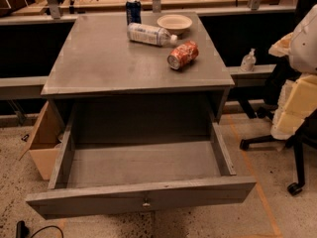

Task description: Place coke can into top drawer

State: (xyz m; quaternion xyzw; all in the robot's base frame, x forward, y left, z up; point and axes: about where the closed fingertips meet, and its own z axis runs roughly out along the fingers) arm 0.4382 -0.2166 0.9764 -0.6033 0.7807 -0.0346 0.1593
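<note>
I see the small red coke can with white markings lying on its side on the grey counter, toward the right front, silver top facing the front edge. Behind it lie a clear plastic bottle on its side, a pale round bowl and an upright dark blue can. The wide grey top drawer stands pulled out below. My pale cream claw hangs at the far right edge – off the counter, well apart from the can – and I cannot tell whether it is parted or closed.
</note>
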